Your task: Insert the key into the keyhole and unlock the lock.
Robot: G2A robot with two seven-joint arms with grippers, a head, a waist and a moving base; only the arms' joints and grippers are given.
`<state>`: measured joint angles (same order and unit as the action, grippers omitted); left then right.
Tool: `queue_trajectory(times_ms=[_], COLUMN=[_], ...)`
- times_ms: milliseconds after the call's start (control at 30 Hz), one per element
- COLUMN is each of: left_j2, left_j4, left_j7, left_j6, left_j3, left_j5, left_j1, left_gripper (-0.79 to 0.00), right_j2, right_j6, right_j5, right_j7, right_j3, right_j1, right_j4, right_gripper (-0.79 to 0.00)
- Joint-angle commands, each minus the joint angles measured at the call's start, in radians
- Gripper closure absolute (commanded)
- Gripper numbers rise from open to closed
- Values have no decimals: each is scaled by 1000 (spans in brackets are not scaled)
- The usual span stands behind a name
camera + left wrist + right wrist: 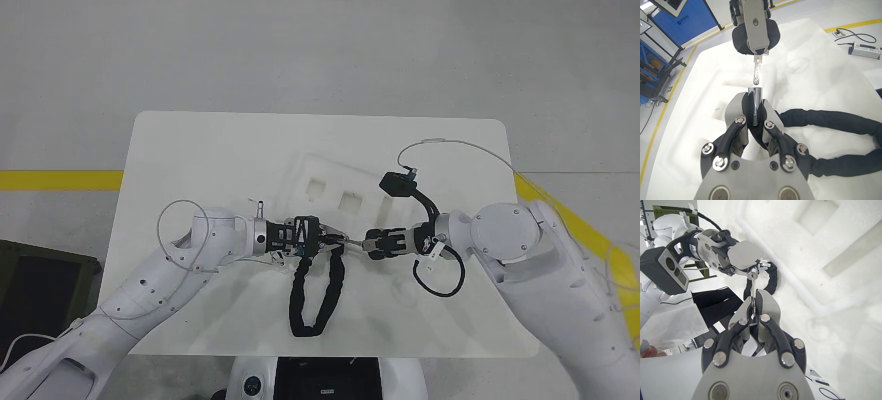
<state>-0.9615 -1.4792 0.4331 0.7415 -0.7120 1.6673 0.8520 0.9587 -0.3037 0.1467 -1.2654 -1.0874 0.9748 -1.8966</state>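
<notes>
Above the white tabletop (200, 150) the arms meet end to end: the left gripper's (754, 101) fingers pinch a chrome lock cylinder (755, 97), the right gripper's (753, 303) a flat silver key (753, 287) (tip at the keyhole (752, 275)).

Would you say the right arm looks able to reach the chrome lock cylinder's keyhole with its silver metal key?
Probably yes: the silver metal key in the right gripper points at the chrome lock cylinder in the left gripper, tip just short, nothing between.

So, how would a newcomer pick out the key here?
Start at the white table, where the arms meet over its middle. The key is the thin silver blade held by the right gripper, pointing at the stubby chrome lock, which trails a black-sleeved chain.
</notes>
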Motion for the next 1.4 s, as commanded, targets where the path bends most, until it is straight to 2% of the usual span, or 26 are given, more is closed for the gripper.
queue_trajectory(times_ms=[0,1367], left_j2=[0,0], left_j4=[0,0], left_j7=[0,0], left_j6=[0,0], left_j3=[0,0], left_j5=[1,1], left_j1=[0,0], left_gripper=[0,0], right_j2=[0,-4], right_j6=[1,-6], right_j5=[0,7], right_j7=[1,-15], right_j3=[1,47], right_j1=[0,-45], right_j4=[1,19], right_gripper=[0,0])
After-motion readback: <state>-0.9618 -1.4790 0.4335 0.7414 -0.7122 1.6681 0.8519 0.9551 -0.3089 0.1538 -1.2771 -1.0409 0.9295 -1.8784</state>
